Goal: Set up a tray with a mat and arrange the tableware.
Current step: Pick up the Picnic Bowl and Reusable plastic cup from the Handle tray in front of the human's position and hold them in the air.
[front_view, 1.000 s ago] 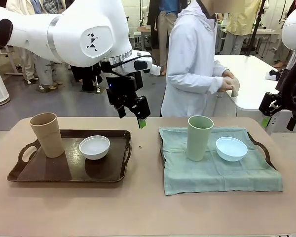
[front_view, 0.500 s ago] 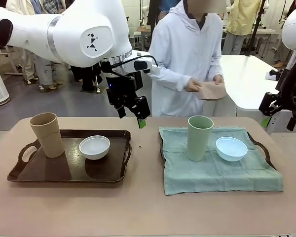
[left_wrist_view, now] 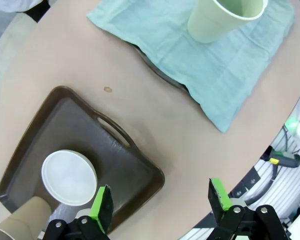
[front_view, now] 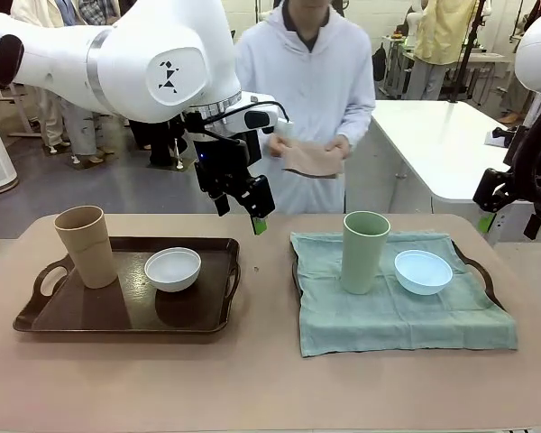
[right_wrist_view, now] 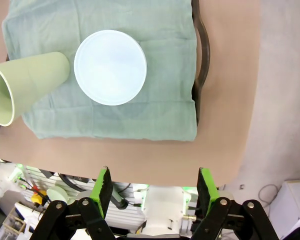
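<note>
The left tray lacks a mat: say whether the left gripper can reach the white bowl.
Probably yes: the left gripper hangs open above the table, nothing stands between it and the white bowl, and the tan tumbler stands apart from the bowl.

Quick tally, using the brown tray as the anchor:

- Trays: two. That one, plus a second tray to its right, with only the handles showing.
- Tumblers: two. The tan tumbler is on the brown tray, and the pale green tumbler is off to its right.
- Bowls: two. The white bowl is on the brown tray, and the light blue bowl is to its right.
- Cloths: two. The green cloth is draped to the right of the brown tray, and the tan cloth is held up beyond its far side.
- People at the table: one person.
- Grippers: two, the left gripper and the right gripper.
</note>
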`<state>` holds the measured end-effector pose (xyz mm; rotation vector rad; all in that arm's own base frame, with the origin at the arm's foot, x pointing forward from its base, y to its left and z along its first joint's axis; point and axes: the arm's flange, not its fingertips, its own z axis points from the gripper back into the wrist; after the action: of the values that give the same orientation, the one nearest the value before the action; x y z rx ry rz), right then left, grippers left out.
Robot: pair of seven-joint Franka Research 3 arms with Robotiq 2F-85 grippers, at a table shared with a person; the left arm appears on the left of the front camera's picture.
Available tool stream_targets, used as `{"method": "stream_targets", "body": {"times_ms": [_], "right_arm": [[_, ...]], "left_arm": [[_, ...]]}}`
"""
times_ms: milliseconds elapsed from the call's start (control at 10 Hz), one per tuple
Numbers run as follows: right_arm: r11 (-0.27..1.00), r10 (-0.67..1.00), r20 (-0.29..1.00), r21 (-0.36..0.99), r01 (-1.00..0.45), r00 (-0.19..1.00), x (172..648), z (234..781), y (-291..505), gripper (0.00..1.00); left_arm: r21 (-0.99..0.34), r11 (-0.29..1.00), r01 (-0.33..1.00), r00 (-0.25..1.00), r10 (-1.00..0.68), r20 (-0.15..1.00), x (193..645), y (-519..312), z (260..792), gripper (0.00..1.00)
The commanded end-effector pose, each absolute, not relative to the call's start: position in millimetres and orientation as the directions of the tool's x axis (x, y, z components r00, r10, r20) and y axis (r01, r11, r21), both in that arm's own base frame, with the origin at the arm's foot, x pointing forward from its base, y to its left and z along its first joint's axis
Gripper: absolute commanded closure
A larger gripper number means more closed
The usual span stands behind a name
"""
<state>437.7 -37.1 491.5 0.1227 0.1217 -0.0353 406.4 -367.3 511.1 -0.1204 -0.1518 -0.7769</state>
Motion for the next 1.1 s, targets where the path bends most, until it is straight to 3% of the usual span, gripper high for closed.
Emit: {"method": "stream_targets", "body": {"times_ms": [0, 300, 700, 1000], "right_arm": [[0.988, -0.024, -0.129, 0.145, 0.043, 0.991, 432.5, 486.2, -42.0, 0.12], [0.979, -0.064, -0.137, 0.183, 0.088, 0.989, 419.6, 482.0, -67.2, 0.12], [0.956, -0.111, -0.176, 0.250, 0.153, 0.978, 417.7, 478.1, -102.3, 0.12], [0.914, -0.084, -0.225, 0.370, 0.165, 0.971, 419.0, 475.3, -120.2, 0.12]], "left_arm": [[-0.146, 0.689, 0.710, 0.704, -0.690, 0.169, 408.6, -351.4, 504.6, 0.00], [-0.230, 0.769, 0.597, 0.802, -0.581, 0.137, 407.0, -287.7, 509.6, 0.00], [-0.331, 0.857, 0.395, 0.917, -0.344, 0.204, 385.1, -167.6, 557.7, 0.00], [-0.505, 0.805, 0.311, 0.946, -0.211, 0.247, 377.2, -79.1, 556.1, 0.00]]}}
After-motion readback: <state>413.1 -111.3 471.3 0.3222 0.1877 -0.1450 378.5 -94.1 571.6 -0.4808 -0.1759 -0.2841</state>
